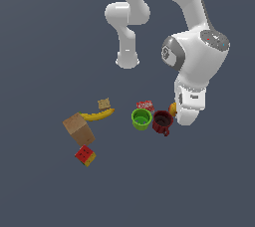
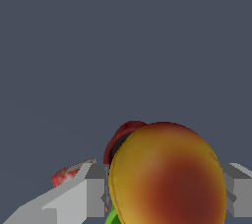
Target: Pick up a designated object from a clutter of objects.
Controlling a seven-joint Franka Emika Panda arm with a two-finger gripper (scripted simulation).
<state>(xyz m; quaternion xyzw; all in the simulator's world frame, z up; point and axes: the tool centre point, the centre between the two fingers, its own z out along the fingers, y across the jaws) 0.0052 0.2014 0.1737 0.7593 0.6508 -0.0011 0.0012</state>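
peach (image 2: 167, 176) between gripper (image 2: 165, 196) fingers

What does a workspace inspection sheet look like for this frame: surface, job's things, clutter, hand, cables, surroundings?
Surface: flat dark grey floor, no markings seen.
Job's things: peach-like fruit sits between the fingers in the wrist view; in the exterior view only a sliver shows beside the hand.
Clutter: dark red mug and green cup side by side next to the fruit, red-white can behind them; banana, tan cube, brown box and red-yellow cube toward the exterior view's left.
Hand: hand straddles the fruit; contact cannot be confirmed.
Cables: nothing seen.
Surroundings: nothing seen beyond the arm.
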